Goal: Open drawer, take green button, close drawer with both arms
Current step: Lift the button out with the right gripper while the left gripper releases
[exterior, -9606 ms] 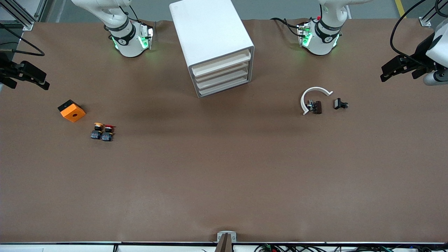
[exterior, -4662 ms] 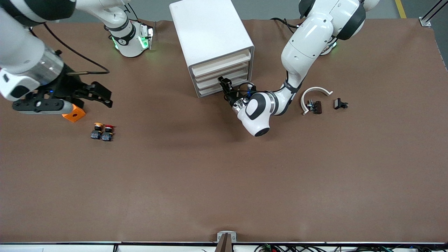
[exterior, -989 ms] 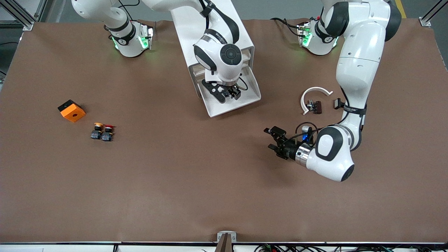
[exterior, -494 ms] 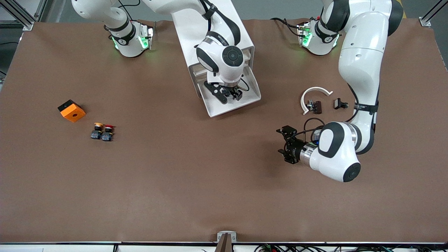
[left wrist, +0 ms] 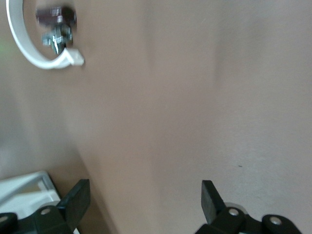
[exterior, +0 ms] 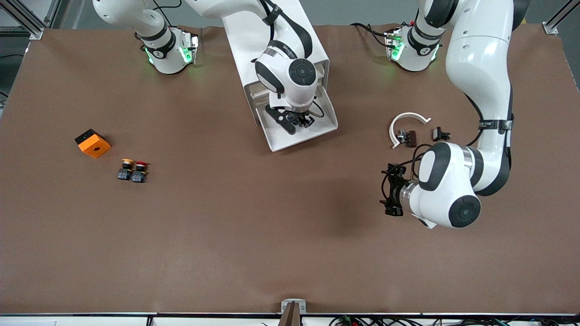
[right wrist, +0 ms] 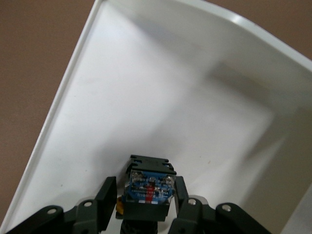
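The white cabinet (exterior: 240, 45) stands at the robots' side of the table, and its lowest drawer (exterior: 300, 142) is pulled out toward the front camera. My right gripper (exterior: 293, 121) is down inside the drawer. In the right wrist view the right gripper (right wrist: 145, 184) has its fingers (right wrist: 108, 191) close on both sides of the button's black-blue body (right wrist: 148, 187). The green cap is hidden. The drawer floor (right wrist: 161, 97) around it is bare. My left gripper (exterior: 389, 191) is open and empty over bare table toward the left arm's end; it is also open in the left wrist view (left wrist: 144, 190).
A white curved piece (exterior: 405, 121) and two small dark parts (exterior: 410, 137) (exterior: 440, 134) lie between the cabinet and the left arm's end. The yellow-capped (exterior: 126, 169) and red-capped (exterior: 139, 171) buttons and an orange block (exterior: 92, 142) lie toward the right arm's end.
The drawer has been pulled open since the earliest frames. In the last second the left gripper has swung away toward the left arm's end. The right gripper has stayed in the drawer at the button.
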Controlling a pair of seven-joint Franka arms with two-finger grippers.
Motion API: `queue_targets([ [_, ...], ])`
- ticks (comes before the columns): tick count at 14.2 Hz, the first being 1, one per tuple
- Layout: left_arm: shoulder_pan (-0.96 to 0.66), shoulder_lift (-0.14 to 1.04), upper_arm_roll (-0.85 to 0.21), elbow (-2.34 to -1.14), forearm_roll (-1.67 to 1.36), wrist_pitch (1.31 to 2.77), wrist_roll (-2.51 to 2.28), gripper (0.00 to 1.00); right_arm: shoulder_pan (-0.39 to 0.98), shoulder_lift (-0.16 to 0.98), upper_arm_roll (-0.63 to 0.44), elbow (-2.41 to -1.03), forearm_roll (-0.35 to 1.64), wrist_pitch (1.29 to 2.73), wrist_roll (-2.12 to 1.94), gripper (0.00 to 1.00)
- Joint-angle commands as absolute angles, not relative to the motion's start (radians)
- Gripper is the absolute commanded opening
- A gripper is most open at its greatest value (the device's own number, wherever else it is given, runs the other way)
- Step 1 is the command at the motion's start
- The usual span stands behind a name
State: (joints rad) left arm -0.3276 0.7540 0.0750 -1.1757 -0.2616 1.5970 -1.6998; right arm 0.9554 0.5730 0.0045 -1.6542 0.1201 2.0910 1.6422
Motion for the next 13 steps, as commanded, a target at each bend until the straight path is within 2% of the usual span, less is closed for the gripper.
queue_targets([
  [1, -0.370, 0.672, 0.065, -1.215, -0.125, 1.600, -1.501, 1.00, 0.968, 0.589, -0.005, -1.631, 0.123, 2.091, 1.611, 0.16],
  [2, -0.367, 0.657, 0.061, -1.218, -0.121, 1.597, -1.409, 1.00, 0.968, 0.589, -0.005, -1.631, 0.123, 2.091, 1.611, 0.13],
  [9, -0.350, 0.569, 0.061, -1.298, -0.115, 1.597, -0.878, 1.00, 0.940, 0.572, -0.009, -1.563, 0.135, 2.041, 1.628, 0.14],
  [13, -0.354, 0.497, 0.055, -1.405, -0.112, 1.652, -0.727, 1.00, 0.858, 0.565, -0.009, -1.395, 0.132, 1.691, 1.586, 0.14],
])
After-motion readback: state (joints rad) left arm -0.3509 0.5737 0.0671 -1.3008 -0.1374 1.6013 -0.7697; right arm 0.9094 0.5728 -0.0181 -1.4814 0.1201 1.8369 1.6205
